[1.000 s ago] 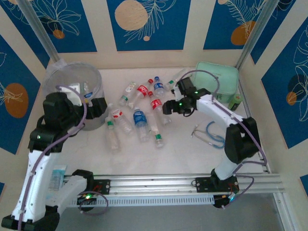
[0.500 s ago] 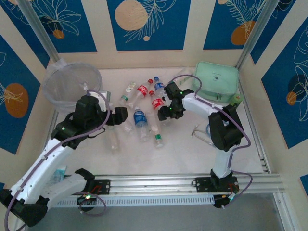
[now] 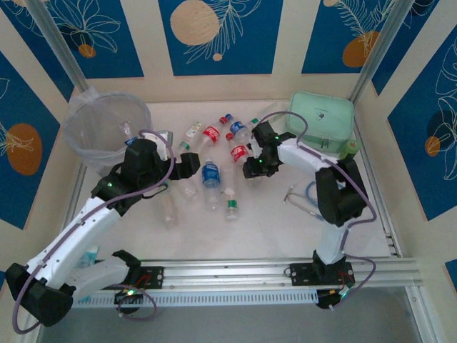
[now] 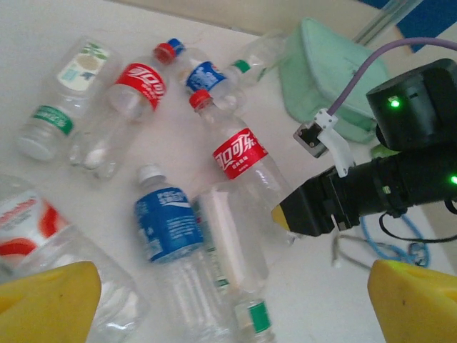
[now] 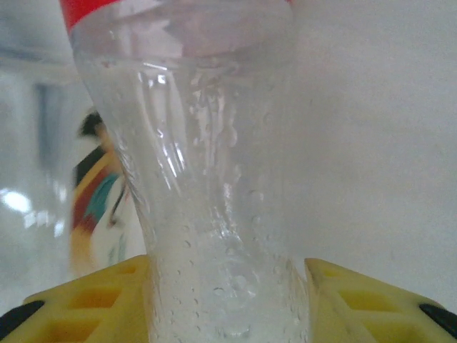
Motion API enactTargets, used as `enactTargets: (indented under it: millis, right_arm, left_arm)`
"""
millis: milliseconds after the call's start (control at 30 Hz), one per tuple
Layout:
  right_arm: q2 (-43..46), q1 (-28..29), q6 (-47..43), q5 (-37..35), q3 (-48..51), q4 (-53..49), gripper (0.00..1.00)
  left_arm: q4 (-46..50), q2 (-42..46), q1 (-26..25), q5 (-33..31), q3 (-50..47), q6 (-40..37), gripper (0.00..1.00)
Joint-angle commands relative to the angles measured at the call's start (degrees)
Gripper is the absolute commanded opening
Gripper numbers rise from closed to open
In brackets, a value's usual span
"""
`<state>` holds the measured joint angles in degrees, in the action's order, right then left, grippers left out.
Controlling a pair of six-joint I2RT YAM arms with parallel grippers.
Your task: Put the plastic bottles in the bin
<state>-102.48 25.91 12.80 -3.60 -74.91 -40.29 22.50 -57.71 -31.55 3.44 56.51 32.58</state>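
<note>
White tabletop [image 3: 271,229] inside blue and cream walls [image 3: 221,36]
Loose plastic bottles [image 3: 209,175] in the middle, bin [image 3: 107,125] far left, green case [image 3: 321,118] far right; right pincer [image 5: 228,300] clamped on red-label bottle [image 5: 214,179]; left pincer [image 3: 187,166] wide apart over bottles

Clutter on the white desk [image 3: 271,225]
A mint green zip case [image 3: 321,120] lies beyond and right of the right gripper [image 3: 250,168]. A small dark green can [image 3: 350,148] stands just beside the case's right edge. A blue-tubed stethoscope [image 3: 311,199] lies nearer, also to that gripper's right.
</note>
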Motion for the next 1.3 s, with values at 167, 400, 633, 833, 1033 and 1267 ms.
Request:
enactTargets:
  millis: [167,400,633,833,1033,1267]
  right_arm:
    - [18.45,1.23,1.32,9.42,9.44,3.51,0.46]
    - [29.96,3.34,0.7,11.3,19.56,12.96,0.37]
    - [37.52,7.08,2.27,11.96,26.0,20.47,0.31]
    - [38.34,8.5,2.02,11.96,27.02,21.77,0.28]
    - [37.07,9.53,2.76,11.76,28.08,23.77,0.27]
    - [35.5,10.91,2.75,10.57,28.51,24.47,0.27]
  left_arm:
    - [-18.15,-3.2,-0.99,7.06,-2.02,9.15,1.0]
    - [-26.14,-9.79,-3.18,5.2,-1.77,11.5,0.98]
    - [-33.39,-14.81,-4.91,1.38,-3.04,13.76,0.91]
    - [-37.17,-16.76,-4.92,0.02,-3.74,15.09,0.8]
    - [-42.01,-20.17,-4.92,1.41,-4.39,17.67,0.64]
    - [-42.01,-21.56,-4.86,1.77,-4.22,18.48,0.48]
